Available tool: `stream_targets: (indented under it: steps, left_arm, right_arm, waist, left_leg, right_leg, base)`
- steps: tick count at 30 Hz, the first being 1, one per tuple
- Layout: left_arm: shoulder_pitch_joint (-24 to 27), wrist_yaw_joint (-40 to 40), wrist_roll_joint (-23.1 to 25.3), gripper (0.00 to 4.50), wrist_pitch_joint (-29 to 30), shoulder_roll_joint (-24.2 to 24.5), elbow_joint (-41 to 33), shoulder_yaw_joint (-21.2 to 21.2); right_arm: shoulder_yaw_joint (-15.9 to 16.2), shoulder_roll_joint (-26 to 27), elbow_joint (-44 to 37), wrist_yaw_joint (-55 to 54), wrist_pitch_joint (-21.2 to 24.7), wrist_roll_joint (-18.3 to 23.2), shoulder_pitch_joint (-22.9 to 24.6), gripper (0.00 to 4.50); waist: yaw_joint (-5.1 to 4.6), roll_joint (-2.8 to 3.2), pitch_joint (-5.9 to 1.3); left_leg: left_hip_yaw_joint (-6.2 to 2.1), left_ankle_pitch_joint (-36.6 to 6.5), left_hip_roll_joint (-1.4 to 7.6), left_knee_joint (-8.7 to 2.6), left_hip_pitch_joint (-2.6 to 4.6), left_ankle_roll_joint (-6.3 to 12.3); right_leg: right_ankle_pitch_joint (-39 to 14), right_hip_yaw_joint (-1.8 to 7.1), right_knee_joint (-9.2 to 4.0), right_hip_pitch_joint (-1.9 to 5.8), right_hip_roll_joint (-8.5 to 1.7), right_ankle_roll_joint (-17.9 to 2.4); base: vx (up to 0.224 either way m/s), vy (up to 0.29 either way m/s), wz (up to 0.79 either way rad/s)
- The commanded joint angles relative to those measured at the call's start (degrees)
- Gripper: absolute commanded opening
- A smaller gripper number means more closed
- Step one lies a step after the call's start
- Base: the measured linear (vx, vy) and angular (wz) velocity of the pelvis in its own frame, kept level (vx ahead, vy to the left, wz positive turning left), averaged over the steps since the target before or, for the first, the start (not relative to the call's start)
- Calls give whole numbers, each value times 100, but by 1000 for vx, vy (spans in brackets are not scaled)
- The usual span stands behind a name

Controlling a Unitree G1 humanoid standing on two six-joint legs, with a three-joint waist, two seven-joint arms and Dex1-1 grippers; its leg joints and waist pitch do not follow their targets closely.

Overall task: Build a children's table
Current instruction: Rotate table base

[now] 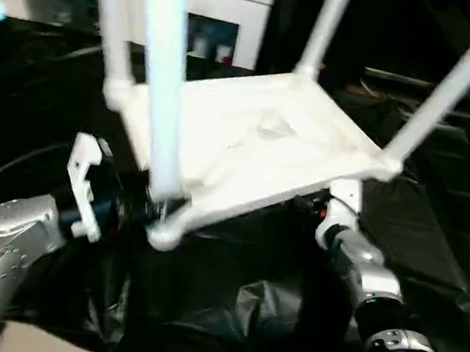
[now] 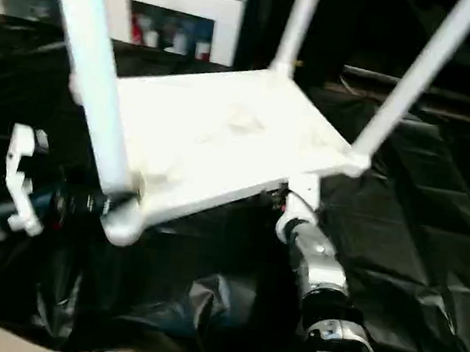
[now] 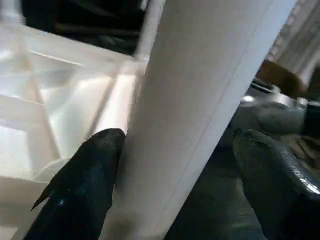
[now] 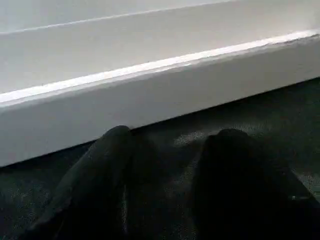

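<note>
Left wrist view: the left gripper (image 3: 175,165) has its black jaws apart around a smooth white tube leg (image 3: 200,110), beside the ribbed tabletop (image 1: 255,153), which lies tilted, underside up, over crinkled black sheeting (image 1: 431,252). The right gripper (image 4: 170,150) sits under its rim, jaws slightly apart, holding nothing.

four long white tube legs (image 1: 162,81) fence in the upturned white plastic tabletop (image 1: 255,148); open gaps between them, black sheet (image 1: 433,243) around.
</note>
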Motion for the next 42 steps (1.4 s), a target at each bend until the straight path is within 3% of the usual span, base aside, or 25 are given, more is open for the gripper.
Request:
stream_targets:
  steps: [1,8,11,15,19,22,23,30,31,35,36,38,42]
  left_arm:
    - [-20,-15,-203,392,224,-145,-364,-371]
    - [-164,189,-423,392,371,-485,-563,-584]
    - [-236,276,-560,392,545,-695,-719,-699]
    - [-300,371,-508,392,539,-837,-715,-770]
    - [-570,781,158,392,-72,-1183,-249,-953]
    - [-632,749,293,392,-165,-1158,-137,-1006]
    - [-632,746,288,392,-159,-1158,-141,-1006]
    - [-734,767,154,392,-18,-1346,-258,-1115]
    - [-802,812,210,392,-104,-1478,-204,-1208]
    - [-955,894,341,392,-329,-1805,-71,-1464]
    - [-982,909,370,392,-371,-1877,-37,-1530]
    - [-1020,938,444,392,-468,-1977,40,-1611]
    - [-1112,1036,595,392,-650,-2154,229,-1620]
  right_arm:
    - [325,291,106,450,-113,-47,-212,315]
    - [676,699,365,1149,-290,-162,-438,315]
    - [720,859,547,1222,-365,-280,-573,315]
    - [770,905,625,1281,-427,-337,-610,315]
    - [843,942,689,1275,-496,-389,-599,315]
    - [830,945,691,1344,-496,-359,-587,315]
    - [827,945,693,1347,-498,-361,-587,315]
    - [817,1024,714,1643,-585,-372,-564,315]
    - [866,1058,679,1752,-605,-360,-532,315]
    - [948,1115,575,2091,-624,-298,-440,315]
    - [954,1113,564,2147,-634,-288,-421,315]
    - [941,1093,579,2122,-672,-304,-413,315]
    - [832,1024,641,1911,-714,-320,-453,315]
  waist:
    - [14,167,-374]
    - [-116,139,-366]
    - [-111,146,-362]
    - [-94,150,-353]
    - [-65,154,-337]
    - [-45,176,-348]
    - [-54,158,-353]
    - [-48,162,-354]
    - [-40,226,-352]
    - [-38,181,-348]
    - [-41,204,-351]
    - [-48,177,-364]
    - [-45,188,-361]
  left_leg:
    - [-170,-1092,337,-412,102,-295]
    - [-210,-1137,345,-421,36,-249]
    - [-175,-1025,345,-396,83,-206]
    - [-171,-1168,347,-402,108,-210]
    - [-179,-1351,363,-419,128,-262]
    - [-208,-1366,357,-431,99,-297]
    - [-202,-1368,356,-429,104,-291]
    - [-187,-1301,357,-417,112,-241]
    - [-196,-1360,354,-417,115,-260]
    - [-204,-1450,364,-427,108,-265]
    - [-208,-1435,363,-424,103,-259]
    - [-204,-1324,365,-415,97,-209]
    - [-196,-1277,364,-411,103,-157]
  right_leg:
    - [-244,350,-348,242,-513,-1268]
    - [-706,350,-386,283,-545,-1231]
    - [-457,366,-373,240,-521,-1355]
    - [-556,364,-390,227,-512,-1327]
    - [-842,370,-428,206,-516,-1206]
    - [-947,373,-422,235,-538,-1132]
    - [-932,371,-429,228,-529,-1130]
    - [-713,366,-407,221,-519,-1250]
    - [-775,370,-410,217,-526,-1249]
    - [-876,368,-435,232,-528,-1228]
    - [-854,369,-436,234,-535,-1226]
    - [-670,367,-428,242,-535,-1281]
    - [-571,362,-430,238,-527,-1343]
  base:
    - [0,0,0]
    - [0,0,0]
    - [0,0,0]
    - [0,0,0]
    - [0,0,0]
    - [0,0,0]
    - [0,0,0]
    - [0,0,0]
    - [0,0,0]
    - [0,0,0]
    - [0,0,0]
    - [0,0,0]
    - [0,0,0]
